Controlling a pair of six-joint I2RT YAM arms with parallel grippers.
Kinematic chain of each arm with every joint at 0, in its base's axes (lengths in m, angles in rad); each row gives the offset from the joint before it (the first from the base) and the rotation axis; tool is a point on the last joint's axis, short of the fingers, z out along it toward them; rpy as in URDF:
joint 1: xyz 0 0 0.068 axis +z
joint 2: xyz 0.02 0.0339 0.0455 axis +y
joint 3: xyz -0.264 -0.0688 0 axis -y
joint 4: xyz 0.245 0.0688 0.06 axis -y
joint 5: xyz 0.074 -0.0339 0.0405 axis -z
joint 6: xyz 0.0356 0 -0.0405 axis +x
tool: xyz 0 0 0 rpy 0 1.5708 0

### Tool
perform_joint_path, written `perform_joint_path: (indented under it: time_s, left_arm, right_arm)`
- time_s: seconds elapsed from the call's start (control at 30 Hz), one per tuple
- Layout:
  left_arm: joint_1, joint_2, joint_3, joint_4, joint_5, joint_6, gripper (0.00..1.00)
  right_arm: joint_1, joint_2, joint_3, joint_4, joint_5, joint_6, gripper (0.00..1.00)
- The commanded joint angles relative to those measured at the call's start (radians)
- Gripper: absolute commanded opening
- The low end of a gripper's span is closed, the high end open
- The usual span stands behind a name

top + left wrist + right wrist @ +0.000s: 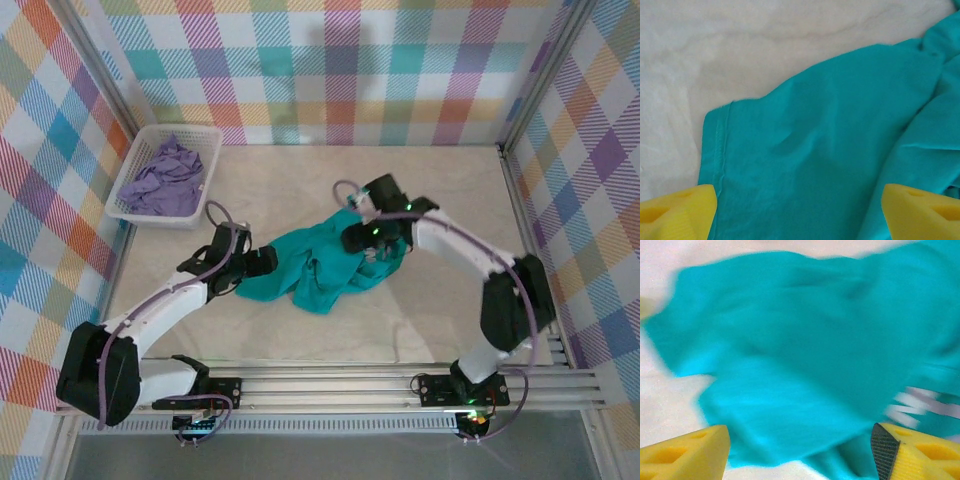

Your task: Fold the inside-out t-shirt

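T-shirt point(320, 265): teal, crumpled in a loose heap at about the centre of the table point(450, 320) in the top view, creased, with one lobe drooping toward 6 o'clock. Not folded yet. Left gripper point(262, 262) sits at the heap's 9 o'clock edge, over the cloth margin. Its wrist view puts the shirt point(840, 150) flat on the table point(740, 40), filling the frame from centre to 3 o'clock, with a stitched hem point(715, 145) running up the 9 o'clock side and a soft ridge of fabric at 3 o'clock. Left gripper point(800, 215) released: yellow fingers point(677, 210) stand wide apart at the frame's 7 and 5 o'clock corners, and no cloth is pinched between them. Right gripper point(365, 240) is over the heap's 2 o'clock part, arm reaching in from 4 o'clock. The right wrist view is blurred; the shirt point(805, 340) spreads from 9 to 3 o'clock, with pale table point(670, 400) showing at 8 o'clock. Right gripper point(800, 452) also released: fingers point(685, 452) are set far apart at the bottom corners, with the cloth below them and not clamped. Basket point(205, 150): white mesh, at 10 o'clock from the shirt, well apart, against the back left corner. It holds a lavender garment point(165, 180), bunched. Plaid walls point(330, 70) close off the table at 9, 12 and 3 o'clock.
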State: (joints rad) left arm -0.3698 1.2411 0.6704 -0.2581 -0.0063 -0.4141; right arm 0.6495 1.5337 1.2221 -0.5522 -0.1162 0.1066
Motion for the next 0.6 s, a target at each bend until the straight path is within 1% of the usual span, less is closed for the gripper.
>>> perform_joint_path:
  time_s: [0.0, 0.03, 0.07, 0.13, 0.23, 0.27, 0.33, 0.37, 0.4, 0.43, 0.47, 0.5, 0.57]
  left_arm:
    - [0.025, 0.039, -0.054, -0.003, 0.072, -0.043, 0.85]
    - [0.031, 0.051, -0.060, 0.006, 0.072, -0.042, 0.84]
    - [0.034, 0.067, -0.064, 0.017, 0.060, -0.041, 0.82]
    - [0.034, 0.102, -0.057, 0.032, 0.062, -0.035, 0.76]
    - [0.034, 0.166, -0.057, 0.069, 0.082, -0.040, 0.63]
    - [0.034, 0.186, -0.058, 0.082, 0.090, -0.038, 0.56]
    - [0.034, 0.204, -0.057, 0.102, 0.089, -0.035, 0.41]
    - [0.034, 0.209, -0.057, 0.115, 0.088, -0.030, 0.33]
    - [0.034, 0.209, -0.053, 0.128, 0.096, -0.021, 0.23]
    - [0.034, 0.206, -0.046, 0.140, 0.106, -0.014, 0.12]
    - [0.034, 0.186, -0.033, 0.144, 0.119, -0.004, 0.03]
    - [0.034, 0.149, -0.020, 0.148, 0.133, -0.003, 0.00]
    - [0.034, 0.036, 0.002, 0.166, 0.154, -0.010, 0.00]
  right_arm:
    - [0.017, 0.016, -0.079, 0.129, 0.003, 0.068, 0.76]
    - [0.018, 0.034, -0.089, 0.141, 0.023, 0.087, 0.77]
    - [0.019, 0.059, -0.097, 0.151, 0.045, 0.102, 0.80]
    - [0.019, 0.106, -0.108, 0.191, 0.062, 0.127, 0.81]
    - [0.019, 0.172, -0.092, 0.229, 0.084, 0.148, 0.76]
    - [0.019, 0.193, -0.075, 0.231, 0.073, 0.147, 0.69]
    - [0.019, 0.212, -0.054, 0.242, 0.039, 0.138, 0.45]
    - [0.017, 0.210, -0.042, 0.240, 0.024, 0.127, 0.32]
    - [0.010, 0.199, -0.018, 0.216, 0.021, 0.105, 0.21]
    - [-0.001, 0.182, 0.005, 0.188, 0.026, 0.082, 0.14]
    - [-0.017, 0.146, 0.032, 0.153, 0.033, 0.057, 0.09]
    - [-0.038, 0.099, 0.052, 0.125, 0.033, 0.029, 0.05]
    - [-0.077, -0.006, 0.088, 0.099, -0.009, -0.008, 0.00]
